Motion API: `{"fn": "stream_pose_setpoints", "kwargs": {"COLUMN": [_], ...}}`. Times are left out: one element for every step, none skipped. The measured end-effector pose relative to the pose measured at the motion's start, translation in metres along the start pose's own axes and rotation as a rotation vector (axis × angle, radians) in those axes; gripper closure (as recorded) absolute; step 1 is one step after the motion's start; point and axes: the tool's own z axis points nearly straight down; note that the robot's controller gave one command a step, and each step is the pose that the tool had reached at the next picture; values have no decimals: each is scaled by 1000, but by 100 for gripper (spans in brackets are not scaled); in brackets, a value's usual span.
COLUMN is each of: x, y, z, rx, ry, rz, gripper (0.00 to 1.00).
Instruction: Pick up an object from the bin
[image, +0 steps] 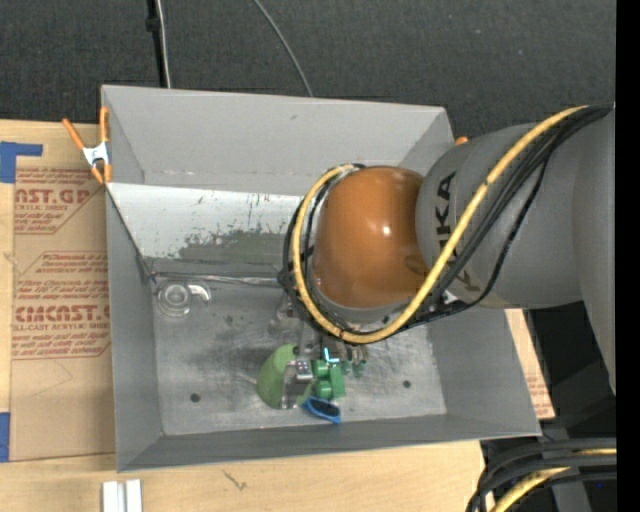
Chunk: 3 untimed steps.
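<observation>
- Grey metal bin (131, 330) with sloped walls; its flat floor lies in the lower middle of the frame.
- Orange domed cover (365, 240) on the arm's (545, 225) wrist hangs over the floor's upper right part and hides it.
- Pincer (308, 375) sits low over the floor's lower middle, close to the near wall. I cannot tell whether it is released or clenched.
- Just left of the pincer lies a pale green rounded thing (272, 381), and just right of it a darker green blocky thing (333, 379). Both appear to touch it.
- A small blue thing (322, 409) lies just below them, near the floor's lower edge.
- A clear round thing (175, 298) rests well apart, at the floor's upper left.
- The left half of the floor is otherwise bare and scuffed, leaving open room there.
- Black block letters run along the grey arm, crossed by a yellow cable (470, 232), and the whole word cannot be read.
</observation>
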Motion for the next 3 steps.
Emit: {"fn": "stream_pose_setpoints", "kwargs": {"x": [-10,-3,-28], "y": [28,106,-33], "z": [104,109,108], "rx": [0,0,-5], "ry": [-6,-24,-29], "rz": [-322,-456,-475], "gripper": [0,0,0]}}
